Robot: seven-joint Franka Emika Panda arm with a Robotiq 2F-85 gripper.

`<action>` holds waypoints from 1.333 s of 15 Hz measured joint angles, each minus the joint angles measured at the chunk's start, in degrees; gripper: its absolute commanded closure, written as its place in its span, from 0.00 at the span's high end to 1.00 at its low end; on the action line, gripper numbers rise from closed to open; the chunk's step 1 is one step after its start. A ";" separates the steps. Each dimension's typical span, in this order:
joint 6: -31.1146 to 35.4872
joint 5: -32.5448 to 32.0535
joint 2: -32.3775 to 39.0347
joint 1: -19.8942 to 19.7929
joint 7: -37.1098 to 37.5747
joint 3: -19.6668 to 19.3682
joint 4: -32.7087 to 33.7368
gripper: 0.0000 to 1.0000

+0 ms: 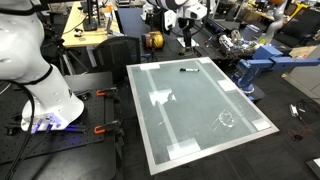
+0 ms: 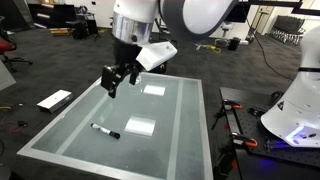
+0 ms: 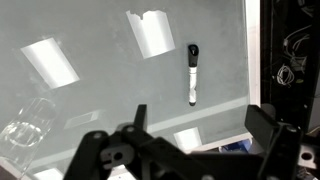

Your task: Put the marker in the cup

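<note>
The marker (image 3: 192,72), a slim stick with a dark cap, lies flat on the grey table top. It also shows in both exterior views (image 1: 188,70) (image 2: 104,131). The clear cup (image 3: 25,120) is a faint round outline at the lower left of the wrist view, and it shows near a table corner in an exterior view (image 1: 226,119). My gripper (image 3: 198,125) is open and empty, and hovers above the table. The marker lies ahead of the gap between the fingers. The gripper also shows in an exterior view (image 2: 115,82), above and beyond the marker.
White patches (image 3: 150,30) (image 3: 50,60) (image 2: 140,126) of reflected light lie on the table top. The table edge (image 3: 250,60) runs close beside the marker, with dark clutter beyond it. The robot base (image 2: 290,110) stands beside the table. Benches and equipment (image 1: 250,60) surround it.
</note>
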 measured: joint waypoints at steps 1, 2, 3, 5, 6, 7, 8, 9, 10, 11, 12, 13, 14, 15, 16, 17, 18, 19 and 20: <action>0.00 0.61 2.15 0.83 0.00 -0.61 1.57 1.00; 0.00 1.19 4.21 1.58 -0.01 -1.19 3.08 1.00; 0.01 1.59 6.18 2.30 -0.02 -1.75 4.51 1.00; 0.05 1.89 10.15 3.72 -0.02 -3.00 7.43 1.00; 0.10 1.90 12.06 4.43 -0.02 -3.72 8.82 1.00; 0.12 1.94 13.85 5.08 -0.02 -4.34 10.15 1.00; 0.13 2.06 15.60 5.63 -0.08 -4.87 11.42 1.00; 0.14 2.11 17.21 6.04 -0.22 -5.26 12.57 1.00; 0.14 2.22 18.79 6.44 -0.56 -5.64 13.69 1.00; 0.15 2.35 20.22 6.74 -0.83 -5.92 14.76 1.00; 0.19 2.41 21.58 6.96 -1.09 -6.13 15.83 1.00; 0.28 2.47 22.80 7.14 -1.71 -6.32 16.83 1.00; 0.41 2.50 23.91 7.25 -2.20 -6.45 17.80 1.00; 0.52 2.58 24.89 7.28 -3.01 -6.50 18.72 1.00; 0.60 2.85 25.78 7.29 -4.01 -6.50 19.59 1.00; 0.62 3.27 26.56 7.29 -5.05 -6.50 20.43 1.00; 0.63 3.67 27.27 7.28 -6.12 -6.53 21.18 1.00; 0.63 4.07 27.87 7.28 -6.91 -6.55 21.85 1.00; 0.64 4.58 28.47 7.28 -7.90 -6.57 22.47 1.00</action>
